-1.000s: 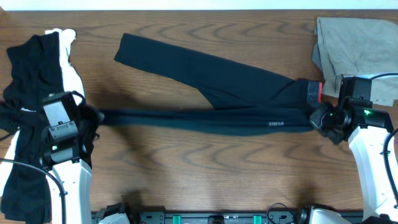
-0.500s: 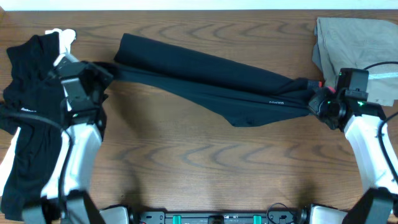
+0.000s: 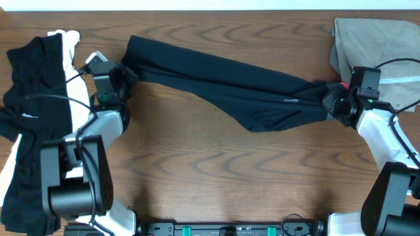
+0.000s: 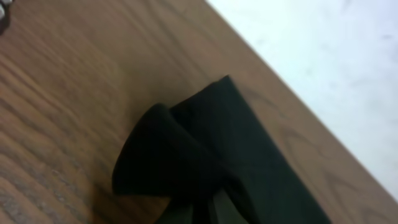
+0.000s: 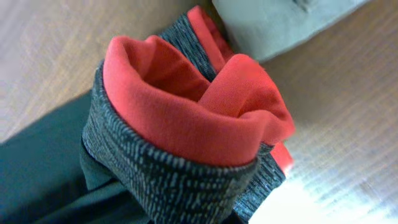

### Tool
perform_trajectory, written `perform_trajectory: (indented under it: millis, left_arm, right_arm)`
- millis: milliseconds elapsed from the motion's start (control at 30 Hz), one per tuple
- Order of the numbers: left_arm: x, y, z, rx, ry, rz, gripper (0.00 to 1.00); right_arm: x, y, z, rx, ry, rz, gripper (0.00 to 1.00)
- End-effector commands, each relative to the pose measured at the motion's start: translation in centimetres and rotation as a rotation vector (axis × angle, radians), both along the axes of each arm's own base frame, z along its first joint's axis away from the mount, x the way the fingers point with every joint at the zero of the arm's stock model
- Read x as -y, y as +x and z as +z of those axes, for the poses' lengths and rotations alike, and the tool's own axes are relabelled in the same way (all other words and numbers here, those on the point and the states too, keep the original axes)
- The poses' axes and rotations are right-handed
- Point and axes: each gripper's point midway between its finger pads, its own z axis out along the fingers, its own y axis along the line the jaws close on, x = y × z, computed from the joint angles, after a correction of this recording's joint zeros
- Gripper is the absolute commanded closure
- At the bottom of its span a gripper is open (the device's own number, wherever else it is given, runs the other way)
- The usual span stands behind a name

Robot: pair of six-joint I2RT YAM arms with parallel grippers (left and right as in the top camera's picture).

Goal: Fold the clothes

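Pinches fully shut with the left gripper (image 3: 123,80) on the leg end of the black pants (image 3: 230,85), far left. Clamps likewise with the right gripper (image 3: 331,103), tight on the bunched grey waistband (image 5: 155,168) with its coral-red edge. Reaches both arms away from the near edge, wrists turned inward. Holds the pants slanting across the table (image 3: 216,177), legs overlapped. Sits just beside the taupe garment (image 3: 374,39) on the right, near the black and white garments (image 3: 33,98) on the left.

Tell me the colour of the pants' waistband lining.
Coral red lining, speckled grey waistband outside; right wrist view shows it best.
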Motion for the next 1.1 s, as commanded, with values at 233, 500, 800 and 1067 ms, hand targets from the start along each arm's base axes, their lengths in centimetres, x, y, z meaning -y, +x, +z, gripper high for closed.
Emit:
perform_trajectory:
  millis: [233,500,800,1067]
  left_arm:
    - [-1.1,4.7,4.6,-0.208,0.162,-0.017,0.94]
    - [-0.4,5.9,2.4,-0.322,0.184,-0.052,0.94]
    - [-1.6,4.5,0.7,-0.413,0.221,-0.001,0.94]
    - [-1.9,5.9,1.1,-0.353,0.233,0.018,0.94]
  right_arm:
    - [1.1,1.4,1.4,0.052,-0.046,-0.009,0.99]
    - [0.3,3.1,2.3,0.090,-0.060,0.028,0.99]
    - [-0.2,4.2,0.7,0.055,-0.049,0.044,0.99]
    - [-0.5,4.5,0.6,0.054,-0.053,0.050,0.99]
